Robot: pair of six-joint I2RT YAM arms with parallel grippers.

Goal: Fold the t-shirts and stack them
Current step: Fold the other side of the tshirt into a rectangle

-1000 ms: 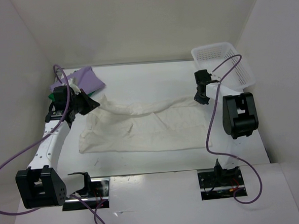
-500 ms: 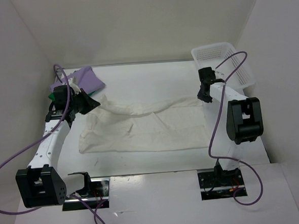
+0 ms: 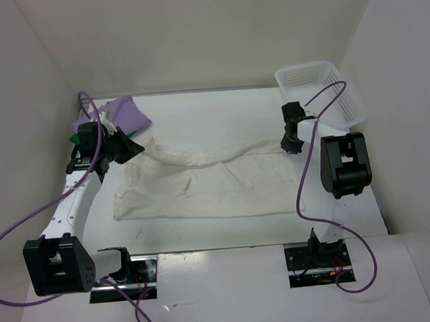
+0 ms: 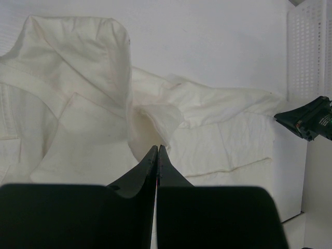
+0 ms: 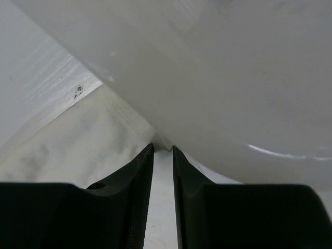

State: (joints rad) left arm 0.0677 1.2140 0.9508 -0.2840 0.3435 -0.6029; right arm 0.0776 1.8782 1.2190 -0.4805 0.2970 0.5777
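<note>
Item: cream t-shirt [image 3: 202, 187], spread left of the basket [image 3: 345, 103]. Your left gripper [image 3: 130, 148], farthest from the basket, clamps one raised corner, likely for tension. Your right gripper [image 3: 292, 145], beside the basket, has its jaws slightly apart at the opposite corner.

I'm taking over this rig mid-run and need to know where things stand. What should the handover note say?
Left gripper: shut on a fold at the cream shirt's far left edge.
Right gripper: open at that shirt's far right edge, holding nothing.
The cream shirt lies rumpled in the middle. The purple shirt is bunched at the far left corner. The green shirt barely shows behind the left arm.
Done: no stack visible.
Left: finish folding, then stack all three.
</note>
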